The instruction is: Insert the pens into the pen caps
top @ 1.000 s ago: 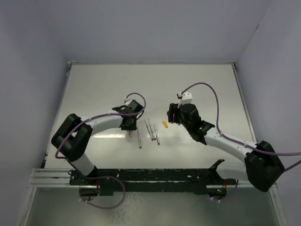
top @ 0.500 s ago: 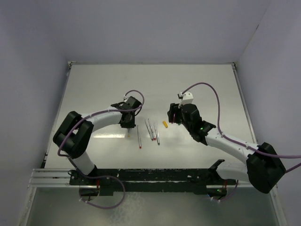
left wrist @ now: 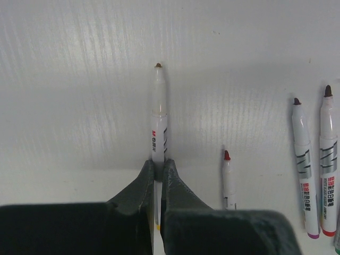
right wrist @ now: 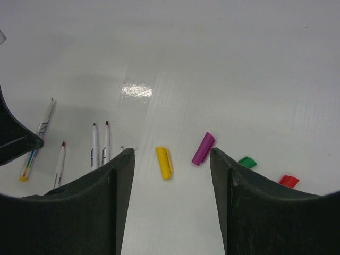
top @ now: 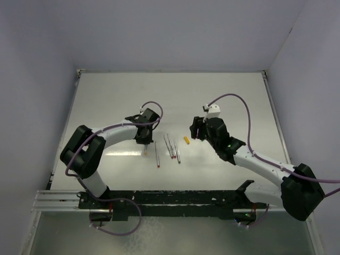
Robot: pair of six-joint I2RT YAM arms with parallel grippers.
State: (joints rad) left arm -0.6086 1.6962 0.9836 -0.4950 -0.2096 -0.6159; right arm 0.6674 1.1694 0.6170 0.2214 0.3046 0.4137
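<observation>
Glossy ribbed white tabletop (left wrist: 79, 79), grey walls (top: 175, 32). Left gripper (left wrist: 157, 166) clamps a slim white plastic pen (left wrist: 159, 117) pointing twelve o'clock; right gripper (right wrist: 171, 153) gapes near a stubby yellow cap (right wrist: 164, 162).

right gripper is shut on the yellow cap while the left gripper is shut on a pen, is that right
Not quite. The right gripper is open, not shut on anything: the right wrist view shows the yellow cap lying loose on the table between its spread fingers. The rest holds: the left gripper is shut on a pen.
</observation>
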